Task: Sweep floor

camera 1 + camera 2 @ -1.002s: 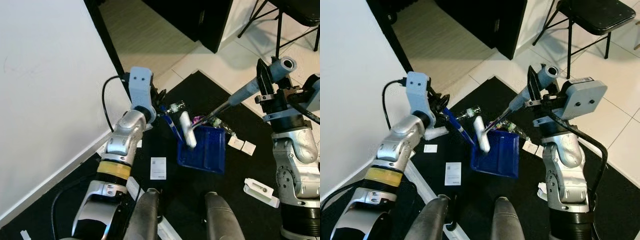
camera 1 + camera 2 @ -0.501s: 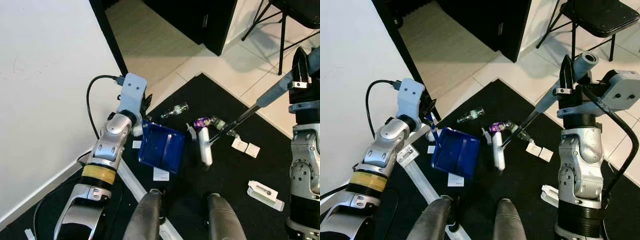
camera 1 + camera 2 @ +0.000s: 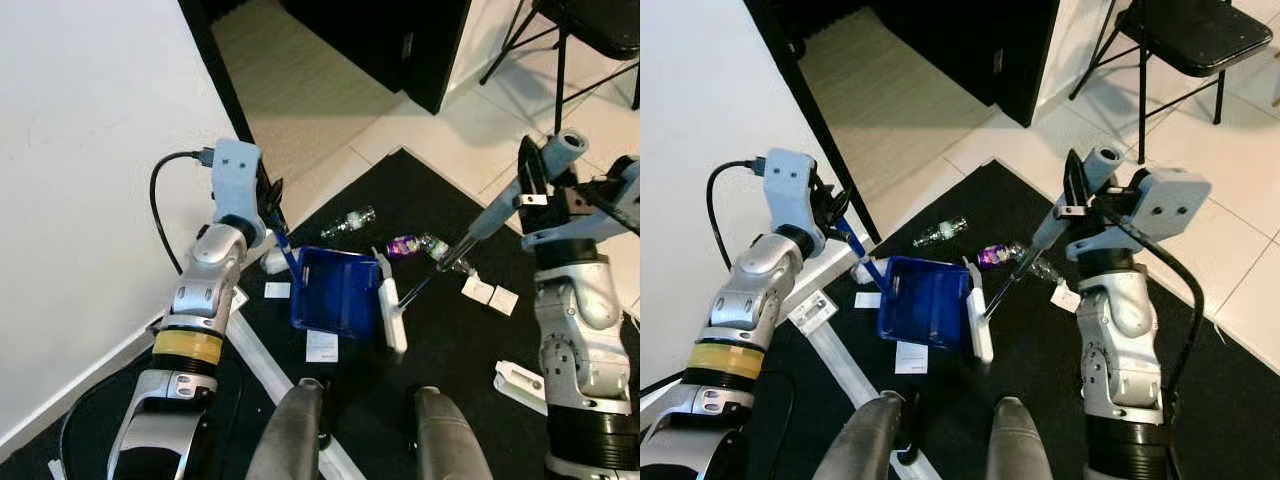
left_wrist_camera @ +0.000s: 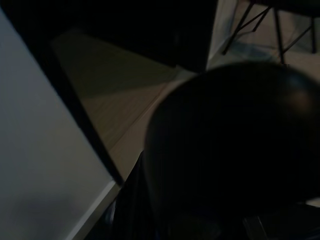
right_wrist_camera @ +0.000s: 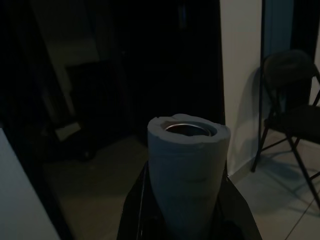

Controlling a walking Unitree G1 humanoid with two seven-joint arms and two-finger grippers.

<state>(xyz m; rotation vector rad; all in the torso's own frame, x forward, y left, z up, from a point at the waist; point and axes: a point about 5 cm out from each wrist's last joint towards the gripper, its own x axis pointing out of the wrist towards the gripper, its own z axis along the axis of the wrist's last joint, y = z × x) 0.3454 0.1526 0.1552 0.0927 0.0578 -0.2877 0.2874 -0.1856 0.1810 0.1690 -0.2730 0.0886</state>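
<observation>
Two grippers working: left gripper (image 3: 836, 222) clamped on blue plastic dustpan (image 3: 924, 300) handle; right gripper (image 3: 1076, 195) clamped on grey-handled broom (image 3: 1040, 240), white head touching dustpan edge.

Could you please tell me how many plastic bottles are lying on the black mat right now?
2. A clear bottle lies beyond the blue dustpan, toward the doorway. A purple-labelled bottle lies beside the broom shaft. Further ones may be hidden behind the dustpan or arms.

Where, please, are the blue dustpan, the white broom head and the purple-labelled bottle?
blue dustpan (image 3: 335, 292), left eye view, middle of its tray.
white broom head (image 3: 392, 318), left eye view, middle of the white bar.
purple-labelled bottle (image 3: 992, 257), right eye view, its purple label.
</observation>
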